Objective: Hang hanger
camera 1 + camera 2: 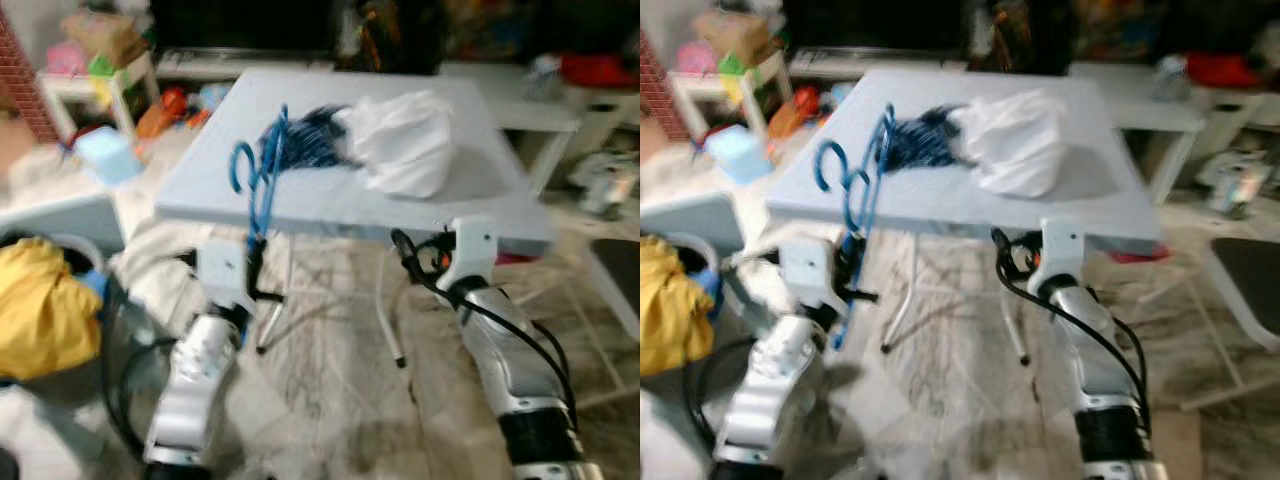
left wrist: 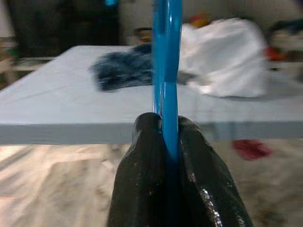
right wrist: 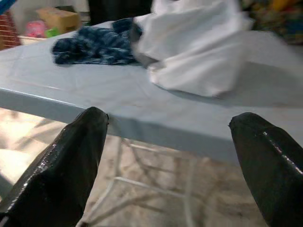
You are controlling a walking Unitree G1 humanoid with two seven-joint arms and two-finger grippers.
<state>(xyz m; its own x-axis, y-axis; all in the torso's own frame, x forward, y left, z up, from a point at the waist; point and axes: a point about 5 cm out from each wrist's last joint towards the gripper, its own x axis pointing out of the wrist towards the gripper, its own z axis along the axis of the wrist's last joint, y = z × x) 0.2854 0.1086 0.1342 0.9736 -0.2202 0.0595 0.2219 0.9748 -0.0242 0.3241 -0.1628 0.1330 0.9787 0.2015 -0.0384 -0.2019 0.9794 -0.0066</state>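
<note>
I see the table [image 1: 330, 200] across the upper middle of the frame. On it, the white garment [image 1: 402, 140] lies right of centre, with the dark garment [image 1: 310, 140] touching its left side. The hanger [image 1: 262, 170] stands upright before the table's near left edge, pinched in my left gripper [image 1: 252, 262] below. My right gripper [image 3: 165, 156] sits at lower right, before the near edge.

Left pincer [image 2: 166, 142] raised forward, fingers clamped tight, right pincer [image 3: 173, 156] forward, fingers spread wide

Blue hanger [image 2: 166, 71] cut off by the frame's top edge, lower end hidden between left end effector [image 2: 169, 142] fingers.
</note>
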